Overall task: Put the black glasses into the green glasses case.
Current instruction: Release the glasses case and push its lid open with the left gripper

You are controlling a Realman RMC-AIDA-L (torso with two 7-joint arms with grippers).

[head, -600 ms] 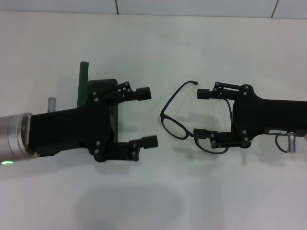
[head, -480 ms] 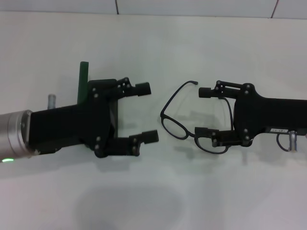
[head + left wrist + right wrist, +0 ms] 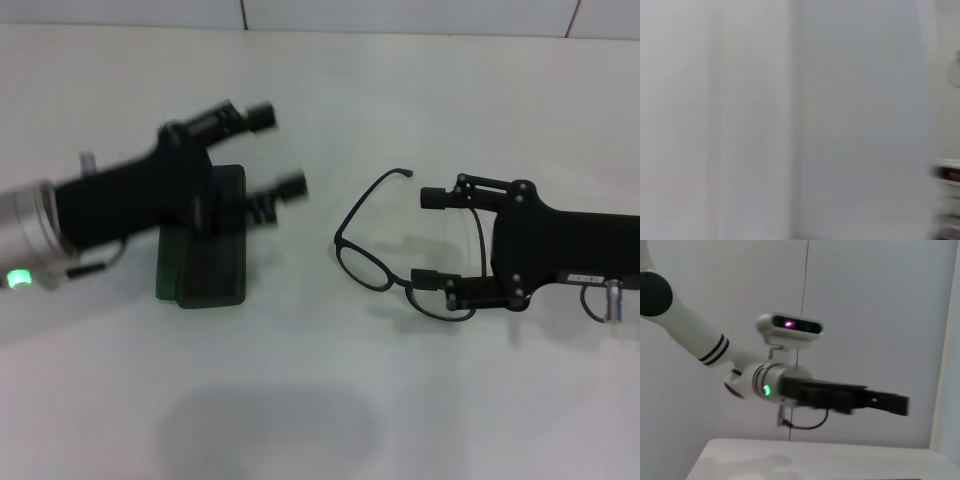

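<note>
Right now everything hinges on the glasses (image 3: 385,235), which lie on the white table (image 3: 330,400), open, temples spread, between the two arms. Their front runs aslant, one lens toward the case (image 3: 205,265) and the other well below the open fingers of the right gripper (image 3: 435,238). That gripper sits at the frame's far side from the case, its jaws parted and hovering above the glasses, with nothing clamped yet as far as I can see. The case lies well apart from the glasses, on their other side, its green shell flat on the table; whether the lid is up I cannot tell, since the left arm blurs over it. The left gripper (image 3: 275,150) hangs above the case's far end, fingers apart and empty, pointing toward the glasses but clear of them. The right arm is plainly the nearer one, so I judge the pick falls to it: close on the frame, then carry it across to the case.
</note>
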